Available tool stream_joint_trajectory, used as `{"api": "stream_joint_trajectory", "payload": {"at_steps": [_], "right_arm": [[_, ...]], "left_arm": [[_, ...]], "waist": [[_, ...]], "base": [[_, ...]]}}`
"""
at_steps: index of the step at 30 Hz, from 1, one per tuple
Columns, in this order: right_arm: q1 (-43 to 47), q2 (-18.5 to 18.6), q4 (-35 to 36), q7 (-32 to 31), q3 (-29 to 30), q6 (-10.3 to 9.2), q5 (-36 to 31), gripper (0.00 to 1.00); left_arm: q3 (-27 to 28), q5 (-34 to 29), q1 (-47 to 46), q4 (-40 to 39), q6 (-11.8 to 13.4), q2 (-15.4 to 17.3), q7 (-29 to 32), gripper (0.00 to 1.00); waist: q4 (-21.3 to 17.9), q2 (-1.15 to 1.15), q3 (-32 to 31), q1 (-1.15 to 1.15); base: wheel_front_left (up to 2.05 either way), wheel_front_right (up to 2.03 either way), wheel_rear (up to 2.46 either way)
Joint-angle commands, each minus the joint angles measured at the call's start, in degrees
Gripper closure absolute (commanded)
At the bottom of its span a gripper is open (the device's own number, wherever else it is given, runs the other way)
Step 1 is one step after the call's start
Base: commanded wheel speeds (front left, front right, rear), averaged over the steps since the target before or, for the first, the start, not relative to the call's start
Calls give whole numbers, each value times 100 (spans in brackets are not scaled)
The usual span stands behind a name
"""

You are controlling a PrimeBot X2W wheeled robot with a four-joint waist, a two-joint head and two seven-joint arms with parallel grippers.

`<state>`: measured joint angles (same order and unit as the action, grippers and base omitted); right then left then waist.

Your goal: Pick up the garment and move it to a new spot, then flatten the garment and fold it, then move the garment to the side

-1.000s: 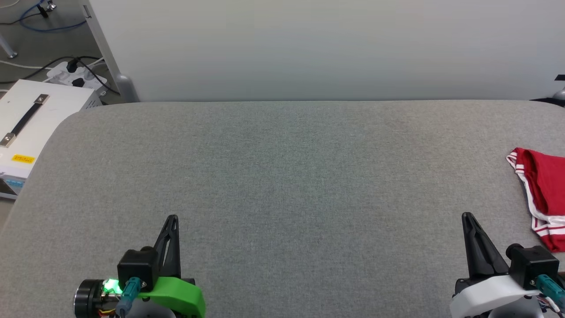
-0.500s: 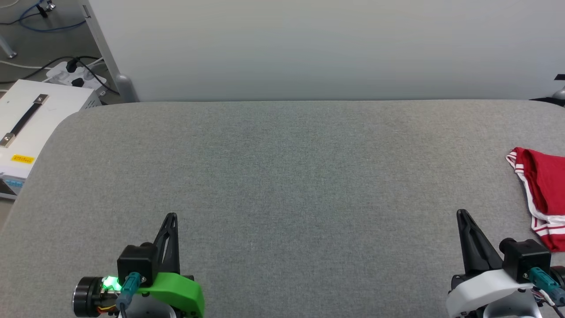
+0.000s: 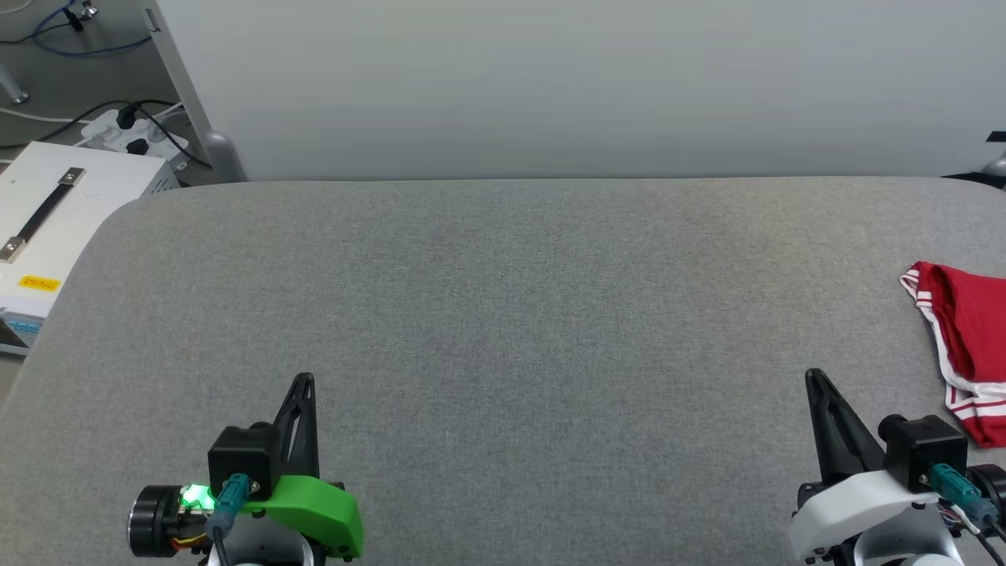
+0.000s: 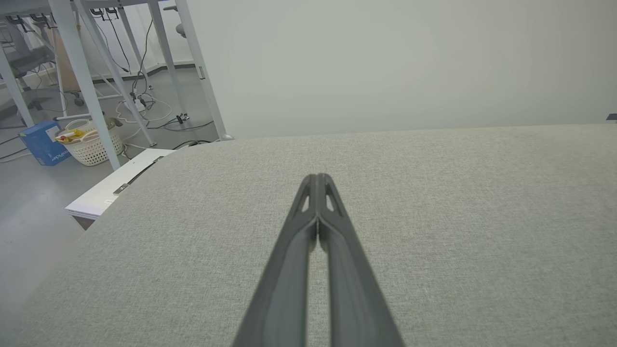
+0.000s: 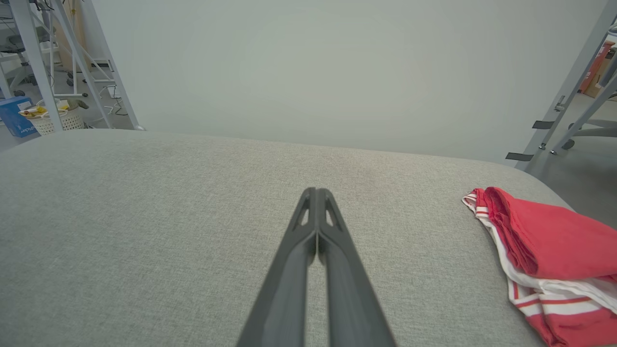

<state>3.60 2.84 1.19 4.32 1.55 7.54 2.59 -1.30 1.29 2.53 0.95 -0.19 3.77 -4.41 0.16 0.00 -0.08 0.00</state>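
Head view: the garment point(image 3: 968, 346) is seen at the far right of the frame, cut off by the frame edge. It lies as a layered red bundle with white striped trim on the grey tabletop point(image 3: 503, 314). The left end effector point(image 3: 303, 379) at the lower left and the right end effector point(image 3: 809, 373) at the lower right are both pinched fully together, and nothing is held. The right one is near the garment but apart from it.

In the right wrist view the garment is shown at the right, close to the tabletop's rounded corner. Two stages are fitted by this: a bunched garment waiting to be lifted, or one folded and set aside. Which it is cannot be settled.

In either case the risk is judged to lie at that edge, where soft layers can be nudged over the corner by a passing finger or forearm. Should a grasp be wanted, the cloth would be pushed rather than taken by closed fingers. Only the top layer might be caught, and the bundle pulled open unevenly.
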Motion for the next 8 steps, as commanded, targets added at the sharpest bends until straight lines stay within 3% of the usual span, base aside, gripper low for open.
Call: {"api": "stream_joint_trajectory", "payload": {"at_steps": [1, 8], "right_arm": [[-112, 4, -27, -31, -20, -4, -48, 100], [-161, 4, -46, -111, -47, -4, -89, 100]], "left_arm": [[31, -59, -108, -32, 14, -33, 44, 100], [51, -73, -137, -44, 15, -44, 122, 100]], "waist": [[-1, 0, 0, 0], [-4, 0, 2, 0]], "base": [[0, 0, 0], [0, 0, 0]]}}
